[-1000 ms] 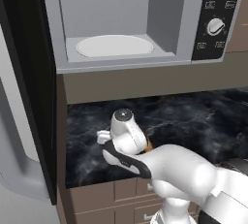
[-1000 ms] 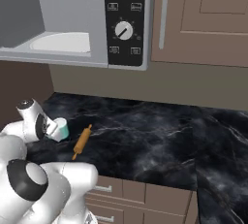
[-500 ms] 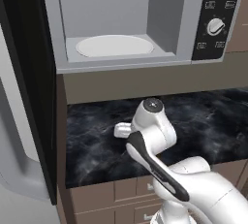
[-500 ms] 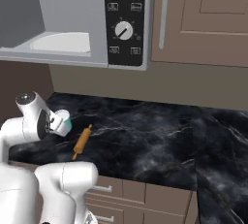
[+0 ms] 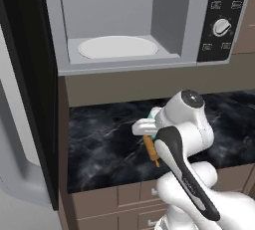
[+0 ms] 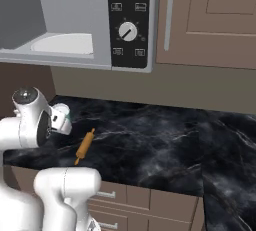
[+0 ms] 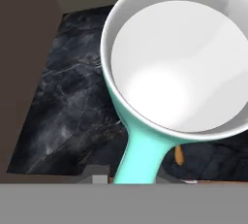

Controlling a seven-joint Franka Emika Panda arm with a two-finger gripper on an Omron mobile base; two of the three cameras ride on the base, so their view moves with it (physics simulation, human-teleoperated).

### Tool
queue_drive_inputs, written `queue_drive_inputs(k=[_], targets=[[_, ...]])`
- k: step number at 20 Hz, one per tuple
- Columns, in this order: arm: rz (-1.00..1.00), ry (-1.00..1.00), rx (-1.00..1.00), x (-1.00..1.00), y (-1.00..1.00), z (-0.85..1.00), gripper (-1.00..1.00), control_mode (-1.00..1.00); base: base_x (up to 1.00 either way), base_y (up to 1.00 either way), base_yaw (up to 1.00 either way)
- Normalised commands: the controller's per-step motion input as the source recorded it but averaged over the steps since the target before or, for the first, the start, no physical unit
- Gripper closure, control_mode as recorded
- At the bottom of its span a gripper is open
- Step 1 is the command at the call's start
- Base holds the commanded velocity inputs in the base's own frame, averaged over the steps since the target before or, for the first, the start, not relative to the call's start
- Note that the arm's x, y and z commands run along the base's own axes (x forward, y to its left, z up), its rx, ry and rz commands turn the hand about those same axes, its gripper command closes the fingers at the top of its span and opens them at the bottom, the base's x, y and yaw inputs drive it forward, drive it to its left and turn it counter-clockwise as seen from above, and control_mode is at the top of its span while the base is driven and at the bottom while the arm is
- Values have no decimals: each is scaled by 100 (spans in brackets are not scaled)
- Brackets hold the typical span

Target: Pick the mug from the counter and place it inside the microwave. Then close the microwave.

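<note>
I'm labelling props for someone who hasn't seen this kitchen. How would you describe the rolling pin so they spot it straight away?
Start at the open grey microwave, then drop to the black marble counter below it. The rolling pin lies there near the front edge, just right of the robot's white arm. It is a slim orange wooden stick lying flat, unlike the teal, white-lined mug beside it.

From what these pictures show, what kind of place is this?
A kitchen, most likely a home one: an open microwave stands above a black marble counter with brown drawers, and a rolling pin lies there.
</note>
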Motion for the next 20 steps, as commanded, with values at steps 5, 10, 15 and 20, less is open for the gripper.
queue_drive_inputs(k=[5, 10, 15, 20], targets=[[4, 1, -1, -45, 0, 88, 100, -100, 0, 0, 0], [0, 7, -9, -38, 0, 81, 100, -100, 0, 0, 0], [0, 6, -11, -51, 0, 74, 100, -100, 0, 0, 0], [0, -3, -3, -58, 0, 57, 100, -100, 0, 0, 0]])
